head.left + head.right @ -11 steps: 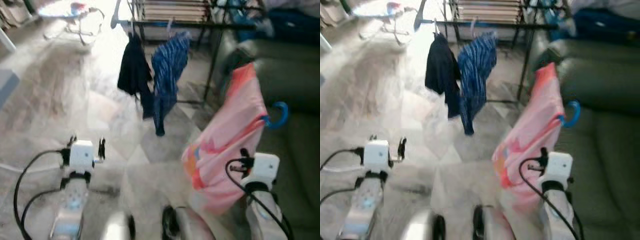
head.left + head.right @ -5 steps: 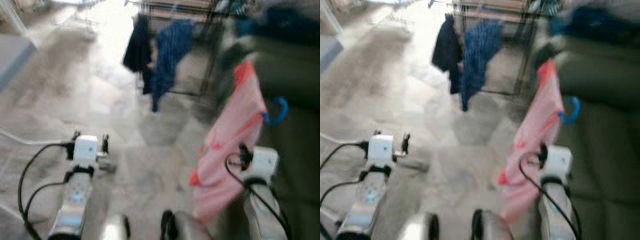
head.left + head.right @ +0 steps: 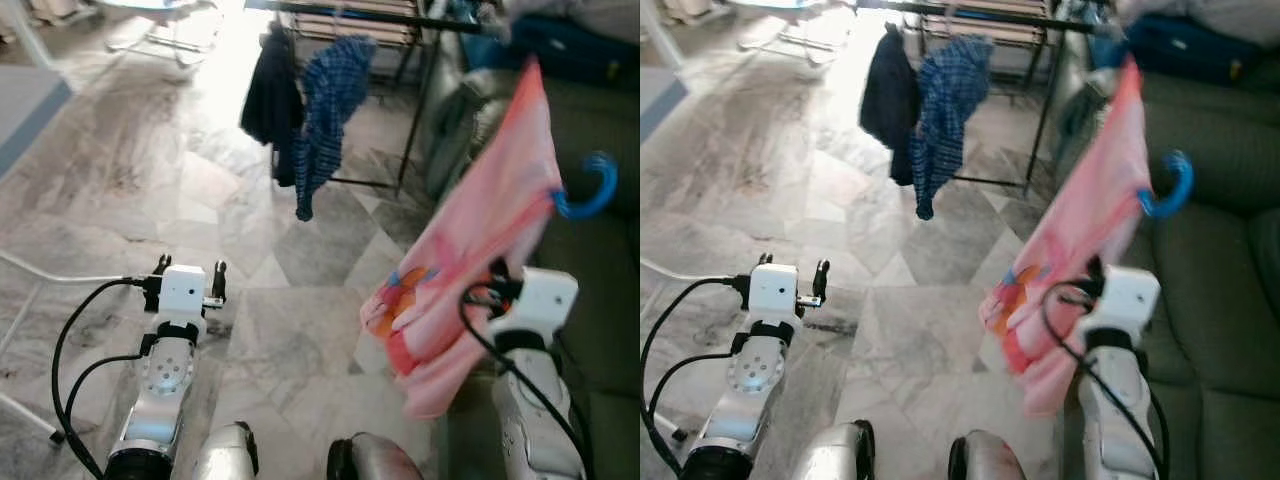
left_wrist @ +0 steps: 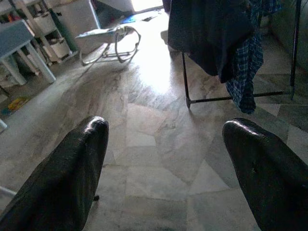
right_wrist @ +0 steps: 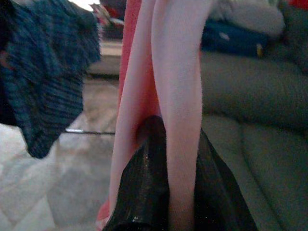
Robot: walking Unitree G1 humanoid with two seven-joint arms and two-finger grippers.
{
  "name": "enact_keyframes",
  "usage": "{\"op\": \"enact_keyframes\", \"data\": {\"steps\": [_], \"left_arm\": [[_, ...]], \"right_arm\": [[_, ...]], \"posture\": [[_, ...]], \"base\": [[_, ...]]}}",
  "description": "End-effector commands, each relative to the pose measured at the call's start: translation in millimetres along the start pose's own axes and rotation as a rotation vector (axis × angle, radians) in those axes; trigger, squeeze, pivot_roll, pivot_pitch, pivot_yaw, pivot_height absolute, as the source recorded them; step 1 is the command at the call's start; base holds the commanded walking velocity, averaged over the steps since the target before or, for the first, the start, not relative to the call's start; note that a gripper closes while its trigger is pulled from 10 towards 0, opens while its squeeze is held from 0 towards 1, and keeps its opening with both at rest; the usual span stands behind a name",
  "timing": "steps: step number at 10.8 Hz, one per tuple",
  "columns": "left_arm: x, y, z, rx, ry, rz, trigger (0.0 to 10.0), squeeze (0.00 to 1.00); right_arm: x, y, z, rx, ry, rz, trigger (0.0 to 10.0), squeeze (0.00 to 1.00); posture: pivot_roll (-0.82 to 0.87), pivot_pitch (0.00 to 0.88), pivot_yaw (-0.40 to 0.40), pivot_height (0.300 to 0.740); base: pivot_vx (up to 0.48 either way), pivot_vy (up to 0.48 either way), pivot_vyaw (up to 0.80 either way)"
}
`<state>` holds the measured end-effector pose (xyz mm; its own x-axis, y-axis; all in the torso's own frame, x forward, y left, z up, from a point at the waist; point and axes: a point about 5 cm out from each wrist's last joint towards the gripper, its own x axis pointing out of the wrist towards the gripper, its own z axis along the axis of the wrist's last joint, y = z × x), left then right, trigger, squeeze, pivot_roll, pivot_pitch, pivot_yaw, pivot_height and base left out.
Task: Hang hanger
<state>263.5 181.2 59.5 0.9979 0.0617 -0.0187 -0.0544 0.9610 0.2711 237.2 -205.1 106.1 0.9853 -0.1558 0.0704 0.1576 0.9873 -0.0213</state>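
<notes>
Marble-patterned floor [image 3: 130, 170], grey and beige tiles, bright glare toward the far end; dark green sofa [image 3: 1220, 300] along the robot's right.

Item 1: black metal clothes rack [image 3: 415, 110], standing ahead past the floor tiles, rail across the top of view. Already hung on it: one dark navy garment [image 3: 268, 100] and one blue checked garment [image 3: 325, 110], side by side and touching.

Item 2: pink garment [image 3: 480, 240] with an orange printed patch, on a blue hanger [image 3: 585, 195]; only the hook of the hanger shows, curling out to the right of the cloth. Carried high on the robot's right, in front of the sofa, well short of the rack.

Item 3: right gripper [image 5: 166, 183], raised; jaws closed tight on a fold of the pink garment, the cloth running up between them in the right wrist view.

Item 4: left gripper [image 3: 188, 275], held low over the floor, jaws wide apart and holding nothing.

Item 5: white bouncer seat [image 4: 110, 41], far off by the bright area.

Step in hand, as judged: carrying the hanger away from the rack. Next move likely calls for closing the remaining gap, then lifting the hook above the rail beside the checked garment and lowering it on.
</notes>
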Motion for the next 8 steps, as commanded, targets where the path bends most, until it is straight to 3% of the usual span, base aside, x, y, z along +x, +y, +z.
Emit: {"op": "enact_keyframes", "data": {"steps": [1, 3, 4, 5, 6, 8], "left_arm": [[-3.9, 5.0, 1, 0.034, -0.021, 0.013, 10.0, 0.00], [-9.7, 12.5, 0, 0.067, -0.036, 0.026, 10.0, 0.00], [-9.4, 12.9, 2, 0.076, -0.040, 0.026, 10.0, 0.00], [-9.5, 9.9, 3, 0.096, -0.053, 0.013, 10.0, 0.00], [-6.2, 8.5, 6, 0.075, -0.058, 0.032, 10.0, 0.00], [1.5, 2.5, 10, 0.064, -0.071, 0.020, 10.0, 0.00]], "right_arm": [[-5.2, 1.1, 12, -0.027, -0.035, 0.047, 10.0, 0.00], [-24.0, 8.6, 22, -0.014, -0.033, 0.155, 10.0, 0.00], [-27.8, 11.0, 13, -0.027, 0.005, 0.179, 10.0, 0.00], [-25.0, 11.0, 3, -0.039, 0.033, 0.172, 10.0, 0.00], [-17.3, 9.9, 2, -0.014, 0.039, 0.150, 10.0, 0.00], [-7.4, 16.0, 13, 0.000, 0.015, 0.160, 10.0, 0.00]], "posture": [[-0.07, 0.145, -0.051, 0.740], [-0.05, 0.158, -0.034, 0.740], [-0.05, 0.179, -0.033, 0.740], [-0.04, 0.182, -0.029, 0.740], [-0.03, 0.170, -0.034, 0.740], [-0.07, 0.156, -0.037, 0.740]], "base": [[0.000, 0.000, 0.00], [0.000, 0.000, 0.00], [0.000, 0.000, 0.00], [0.000, 0.000, 0.00], [0.000, 0.000, 0.80], [0.000, 0.000, 0.80]]}}
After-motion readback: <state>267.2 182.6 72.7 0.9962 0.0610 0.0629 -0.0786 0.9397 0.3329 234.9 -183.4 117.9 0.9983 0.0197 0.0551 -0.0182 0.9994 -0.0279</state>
